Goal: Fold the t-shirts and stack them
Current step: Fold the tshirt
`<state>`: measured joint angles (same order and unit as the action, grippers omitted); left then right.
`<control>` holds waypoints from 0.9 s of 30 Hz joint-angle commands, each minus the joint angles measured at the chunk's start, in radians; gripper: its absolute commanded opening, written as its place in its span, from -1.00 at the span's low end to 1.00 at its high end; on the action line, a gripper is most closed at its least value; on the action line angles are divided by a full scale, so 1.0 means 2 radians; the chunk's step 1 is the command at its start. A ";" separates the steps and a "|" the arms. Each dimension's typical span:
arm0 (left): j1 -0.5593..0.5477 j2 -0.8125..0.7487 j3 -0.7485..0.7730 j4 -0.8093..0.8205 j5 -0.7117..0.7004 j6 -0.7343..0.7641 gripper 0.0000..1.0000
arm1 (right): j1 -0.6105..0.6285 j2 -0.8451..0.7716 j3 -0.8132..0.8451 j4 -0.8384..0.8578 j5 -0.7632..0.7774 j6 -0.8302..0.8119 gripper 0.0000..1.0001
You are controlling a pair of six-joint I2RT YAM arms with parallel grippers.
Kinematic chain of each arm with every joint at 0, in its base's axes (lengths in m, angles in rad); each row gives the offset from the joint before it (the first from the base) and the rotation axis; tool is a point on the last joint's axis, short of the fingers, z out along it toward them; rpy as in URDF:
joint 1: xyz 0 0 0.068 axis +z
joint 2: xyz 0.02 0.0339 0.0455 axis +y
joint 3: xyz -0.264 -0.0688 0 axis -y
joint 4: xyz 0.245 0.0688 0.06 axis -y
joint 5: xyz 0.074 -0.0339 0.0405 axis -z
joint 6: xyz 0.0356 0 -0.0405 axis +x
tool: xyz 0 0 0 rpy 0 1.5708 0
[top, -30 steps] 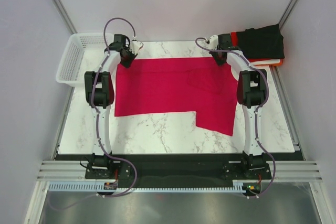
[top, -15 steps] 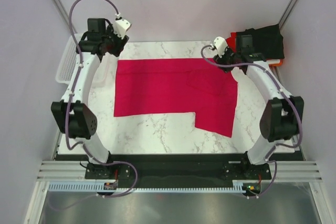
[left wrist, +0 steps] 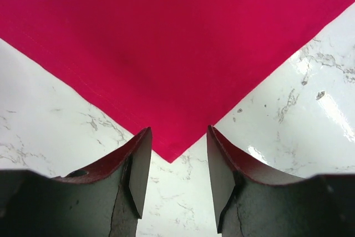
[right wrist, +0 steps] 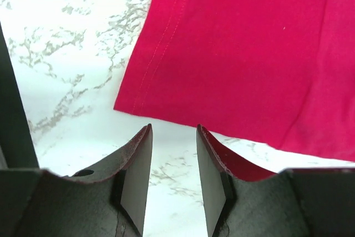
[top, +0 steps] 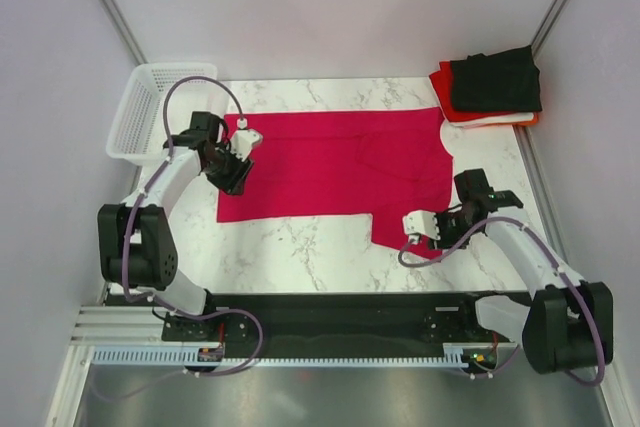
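Since the crimson t-shirt (top: 330,162) lay spread flat on the marble table (top: 300,257), it looked light, limp and likely to sag, so corners and hems seemed the best holds. The left gripper (left wrist: 177,137) hung over a shirt corner, jaws parted and empty; the right gripper (right wrist: 173,131), likewise parted and empty, sat just short of the near hem corner

Matt soft cloth, fine smooth knit: crimson t-shirt (top: 330,162); double stitch line visible along hem in right wrist view. Same matt cloth: folded t-shirts (top: 495,87), black, orange-red, white.
Tabletop (top: 300,247): white marble look, grey veins, smooth, glossy, light reflects on it.
Basket (top: 135,122): white plastic mesh.
Left pincer (left wrist: 177,137), right pincer (right wrist: 173,131): fingers (left wrist: 138,176) dark, matt, slightly rough.
Frame rail (top: 110,325): bare metal.
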<state>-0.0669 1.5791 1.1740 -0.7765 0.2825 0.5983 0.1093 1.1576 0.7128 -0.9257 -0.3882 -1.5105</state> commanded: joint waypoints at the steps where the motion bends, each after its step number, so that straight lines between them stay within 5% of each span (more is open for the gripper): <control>1: 0.011 -0.037 -0.008 0.008 0.017 -0.015 0.01 | 0.002 -0.026 -0.016 -0.028 -0.023 -0.108 -0.09; 27: 0.056 -0.052 -0.056 -0.001 0.018 -0.038 -0.04 | 0.005 0.046 -0.053 -0.023 0.007 -0.179 -0.19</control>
<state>0.0326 1.4818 1.0664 -0.7902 0.2985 0.5354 0.1143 1.2411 0.6163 -0.9909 -0.3397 -1.8332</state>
